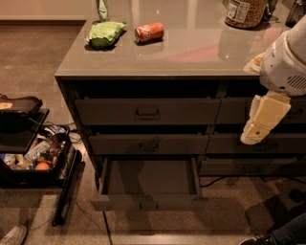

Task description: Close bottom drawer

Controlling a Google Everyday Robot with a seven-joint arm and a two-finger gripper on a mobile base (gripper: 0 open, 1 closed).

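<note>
Floor, far left: a light shoe (pixel 12 234) is cut off by the lower edge. Above it stands a black crate (pixel 36 165) of mixed small items, too cluttered to identify, with a black case (pixel 19 106) behind it that runs out of view at the left.

Counter (pixel 191 52), grey and glossy: at its back left lies a green bag (pixel 103 33). Just behind the bag is a bottle (pixel 101 7) with its top out of view. An orange can (pixel 149 32) lies on its side beside the bag.

Wider drawer column: the top drawer (pixel 147 111) and middle drawer (pixel 149 143) sit flush. The bottom drawer (pixel 148 184), lowest of the three, is pulled well out toward the camera. Its grey floor is in view and the drawer is empty. Its low front with a small dark handle is nearest the camera.

Counter, back right: a jar (pixel 245 12) is cropped at the top.

Right edge: the white arm housing (pixel 287 62) hides part of the counter edge. The cream pincer (pixel 256 129) hangs below it, in front of the right-hand column (pixel 229 143) and well apart from the open drawer. It is wide open, and nothing is seen held in it.

Lower right corner: a person's leg (pixel 282 233) and dark shoe, cropped.
</note>
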